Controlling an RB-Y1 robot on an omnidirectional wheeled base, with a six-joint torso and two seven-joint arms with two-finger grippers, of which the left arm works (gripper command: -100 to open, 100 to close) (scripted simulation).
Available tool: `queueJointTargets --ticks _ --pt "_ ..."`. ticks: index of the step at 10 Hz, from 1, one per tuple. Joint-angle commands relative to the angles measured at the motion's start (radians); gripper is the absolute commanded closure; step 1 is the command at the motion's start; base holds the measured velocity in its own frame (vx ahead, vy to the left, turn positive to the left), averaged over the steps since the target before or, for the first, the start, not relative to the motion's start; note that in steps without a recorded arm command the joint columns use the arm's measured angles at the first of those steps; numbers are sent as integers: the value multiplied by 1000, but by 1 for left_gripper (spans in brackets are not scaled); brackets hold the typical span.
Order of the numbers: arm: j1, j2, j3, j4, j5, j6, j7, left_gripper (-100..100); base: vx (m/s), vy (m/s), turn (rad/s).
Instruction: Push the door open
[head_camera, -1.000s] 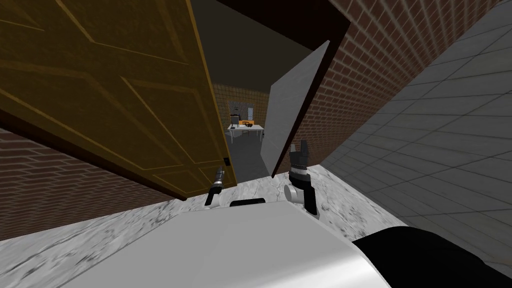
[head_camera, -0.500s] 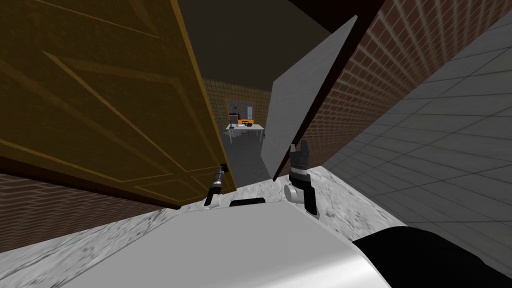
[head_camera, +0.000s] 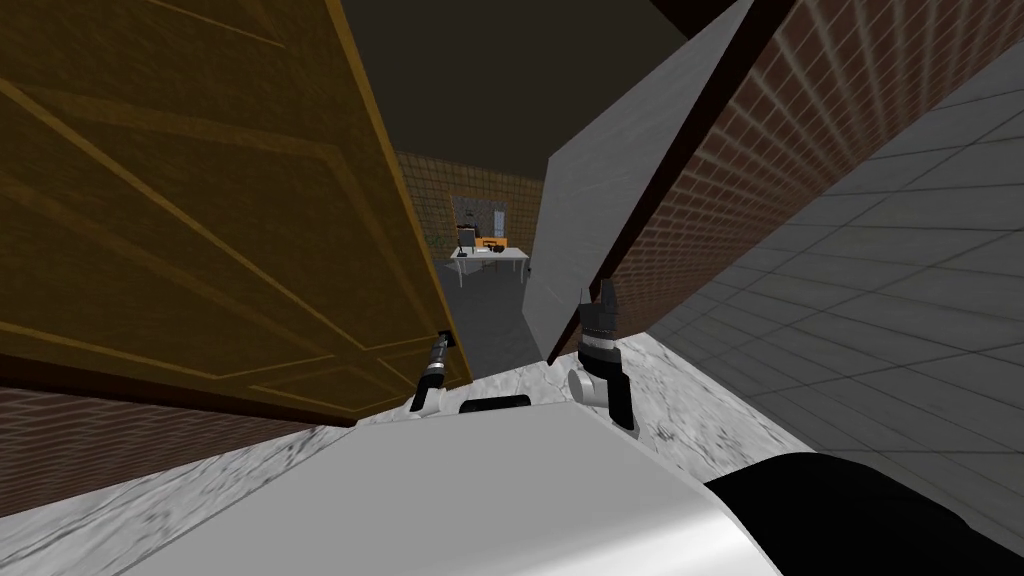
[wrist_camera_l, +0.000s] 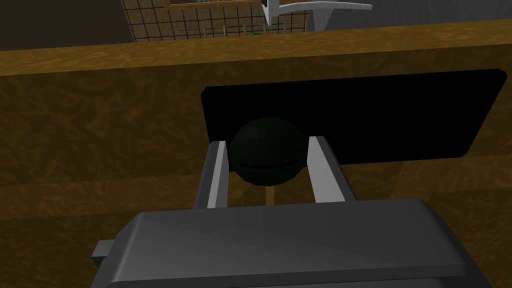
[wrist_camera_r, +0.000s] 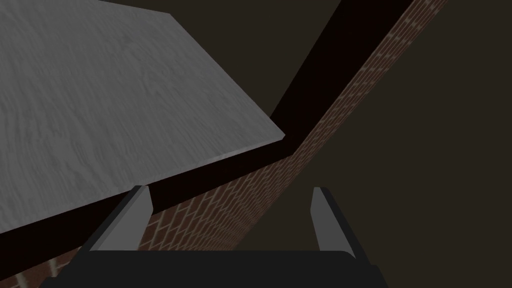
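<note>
Brick wall (head_camera: 120, 440) flanks wider-swung door (head_camera: 200, 230), left gripper (wrist_camera_l: 267, 142) clasping knob (wrist_camera_l: 267, 167).

Walls: red-brown brick wall (head_camera: 850, 120) to the right, a second brick stretch (head_camera: 120, 430) low on the left, and a grey tiled surface (head_camera: 900, 300) further right. Floor: white-grey marbled floor (head_camera: 690, 410) close by. Far room: grid-tiled wall (head_camera: 425, 195), a white table (head_camera: 490, 255) carrying small dark and orange items, a pale framed panel (head_camera: 482, 213) above it, and a dim, dark ceiling (head_camera: 480, 90).
</note>
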Motion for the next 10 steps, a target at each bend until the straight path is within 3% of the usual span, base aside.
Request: queueJointTargets --ticks 1,4,5,9,10 --pt "2 -1 0 1 0 0 0 100 -16 -1 -3" --pt "2 -1 0 1 0 0 0 100 -6 -1 1" --pt "9 11 17 -4 18 1 -13 100 94 -4 -69" --pt "21 28 53 -18 57 0 -40 100 160 -3 -50" --pt "21 28 53 -18 57 0 -40 100 128 -5 -15"
